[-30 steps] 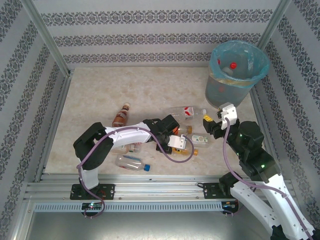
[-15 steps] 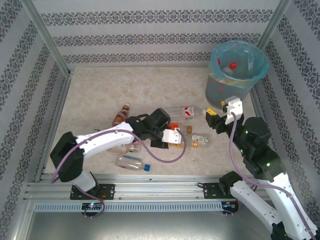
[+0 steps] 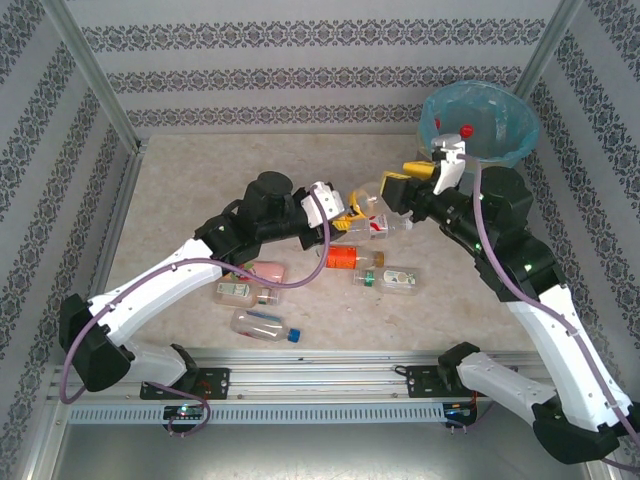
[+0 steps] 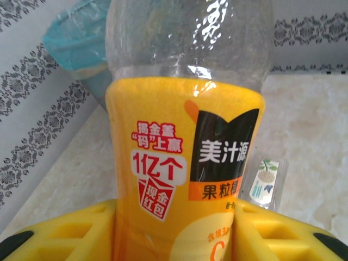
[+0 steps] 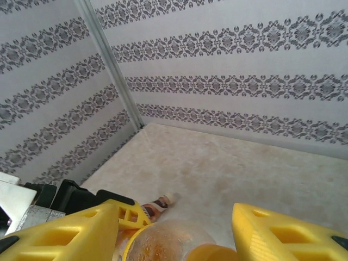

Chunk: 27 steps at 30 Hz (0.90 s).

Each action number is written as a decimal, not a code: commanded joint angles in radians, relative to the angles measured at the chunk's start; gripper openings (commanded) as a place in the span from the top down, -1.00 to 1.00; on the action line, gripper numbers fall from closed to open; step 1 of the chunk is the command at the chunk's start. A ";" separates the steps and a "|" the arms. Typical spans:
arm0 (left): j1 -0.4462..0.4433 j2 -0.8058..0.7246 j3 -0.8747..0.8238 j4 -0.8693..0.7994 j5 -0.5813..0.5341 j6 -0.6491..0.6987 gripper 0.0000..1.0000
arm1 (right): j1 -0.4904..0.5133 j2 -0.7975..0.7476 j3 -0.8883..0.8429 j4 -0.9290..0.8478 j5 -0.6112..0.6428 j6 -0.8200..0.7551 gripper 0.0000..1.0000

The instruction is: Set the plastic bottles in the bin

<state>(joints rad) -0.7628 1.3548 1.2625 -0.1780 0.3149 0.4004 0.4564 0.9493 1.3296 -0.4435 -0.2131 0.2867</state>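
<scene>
Now, left fingers (image 4: 60, 234): clenched on an orange-labelled bottle (image 4: 179, 163), held off the worktop (image 3: 200, 200).
Right fingers (image 5: 283, 234): spread either side of that bottle's top.
Left arm (image 3: 170, 275): stretched forward and rightward.
Right arm (image 3: 520, 260): raised, elbow bent, wrist turned leftward.
Bin (image 3: 522, 135): far right corner, near the right wrist.
Spare bottles (image 3: 262, 325): lying on worktop.

Left wrist: bottle (image 4: 185, 163) cropped at 12 and 6 o'clock; bin (image 4: 73, 38) cut off at 11 o'clock. Right wrist: bottle's top blurred and cropped at 6 o'clock, contact with fingers (image 5: 70, 234) unclear. Top view: left gripper (image 3: 352, 215) and right gripper (image 3: 385, 200) hide most of it.
</scene>
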 commanded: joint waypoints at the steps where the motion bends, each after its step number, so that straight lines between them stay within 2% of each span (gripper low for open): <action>1: 0.024 -0.021 0.002 0.095 0.025 -0.093 0.06 | 0.010 0.012 0.045 -0.010 -0.036 0.091 -0.16; 11: 0.046 -0.058 -0.058 0.179 0.079 -0.130 0.07 | -0.001 0.031 0.059 -0.065 0.009 0.198 -0.18; 22: 0.046 -0.085 -0.082 0.178 0.131 -0.123 0.07 | -0.016 0.049 0.060 -0.081 0.030 0.265 -0.17; 27: 0.045 -0.077 -0.069 0.162 0.143 -0.126 0.07 | -0.016 0.066 0.063 -0.063 -0.020 0.269 0.00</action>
<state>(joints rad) -0.7242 1.2968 1.1839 -0.0605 0.4152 0.2855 0.4488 1.0035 1.3647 -0.5156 -0.2115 0.5407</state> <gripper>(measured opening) 0.469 0.509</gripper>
